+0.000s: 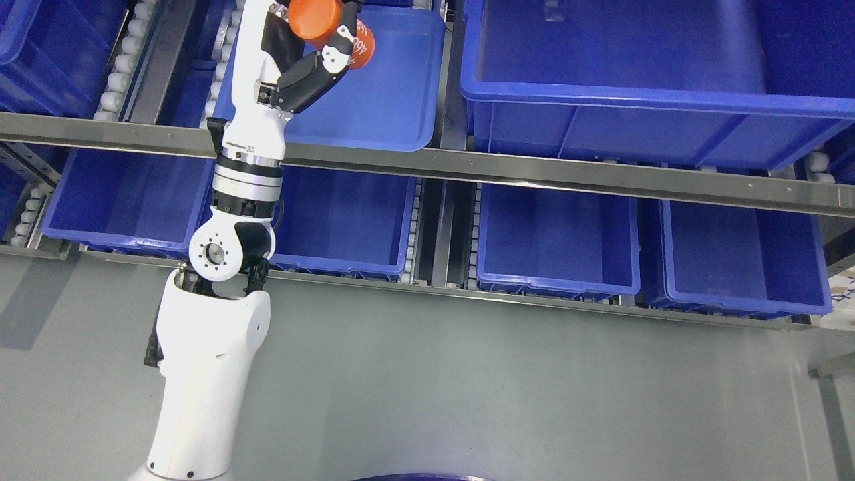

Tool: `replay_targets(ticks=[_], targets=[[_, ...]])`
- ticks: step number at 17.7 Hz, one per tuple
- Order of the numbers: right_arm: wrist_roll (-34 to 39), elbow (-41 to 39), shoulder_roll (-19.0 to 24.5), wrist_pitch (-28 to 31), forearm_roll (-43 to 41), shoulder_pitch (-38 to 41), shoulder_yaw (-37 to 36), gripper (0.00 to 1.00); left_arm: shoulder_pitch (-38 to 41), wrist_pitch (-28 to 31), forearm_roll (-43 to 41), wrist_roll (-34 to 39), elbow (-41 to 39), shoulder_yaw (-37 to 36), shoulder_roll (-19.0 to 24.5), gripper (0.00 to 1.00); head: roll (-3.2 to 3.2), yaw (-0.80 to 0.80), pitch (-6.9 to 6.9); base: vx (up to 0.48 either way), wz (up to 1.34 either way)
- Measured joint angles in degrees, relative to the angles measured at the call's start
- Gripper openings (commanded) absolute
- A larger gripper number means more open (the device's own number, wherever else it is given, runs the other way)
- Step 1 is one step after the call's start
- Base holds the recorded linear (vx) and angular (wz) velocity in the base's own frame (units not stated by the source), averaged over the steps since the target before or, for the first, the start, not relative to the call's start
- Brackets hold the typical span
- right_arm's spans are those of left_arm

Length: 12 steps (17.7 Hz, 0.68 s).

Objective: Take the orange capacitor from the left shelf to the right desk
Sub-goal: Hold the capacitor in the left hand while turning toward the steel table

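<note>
An orange cylindrical capacitor (319, 21) with white print on one end sits at the top edge of the head view, over a shallow blue tray (394, 93) on the upper shelf level. My left hand (314, 47) reaches up from the lower left, with its black-and-white fingers (334, 57) curled around the capacitor. The white left arm crosses the steel shelf rail (534, 175). The top of the capacitor and the upper fingers are cut off by the picture's edge. My right arm does not show.
A large deep blue bin (641, 87) stands on the upper shelf to the right of the tray. Several blue bins (554, 240) line the lower shelf level. White rollers (123, 60) run between the bins. Grey floor (501, 394) lies in front of the shelf.
</note>
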Motion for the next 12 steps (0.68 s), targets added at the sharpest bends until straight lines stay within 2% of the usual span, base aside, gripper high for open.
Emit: replay_targets(ticks=[8,12], targets=[[0.0,0.0,0.0,0.0,0.02,-0.01,0.0,1.0,0.7,1.12,1.48,0.0,-0.25,-0.63,0.0,0.02,0.0,0.0,0.0,-0.175,0.21],[-0.01,0.0,0.0,0.0,0.02,0.0,-0.01,1.0,0.69,1.43,1.88,0.0,-0.32,-0.92,0.0,0.02,0.0,0.0,0.0,-0.177,-0.06]])
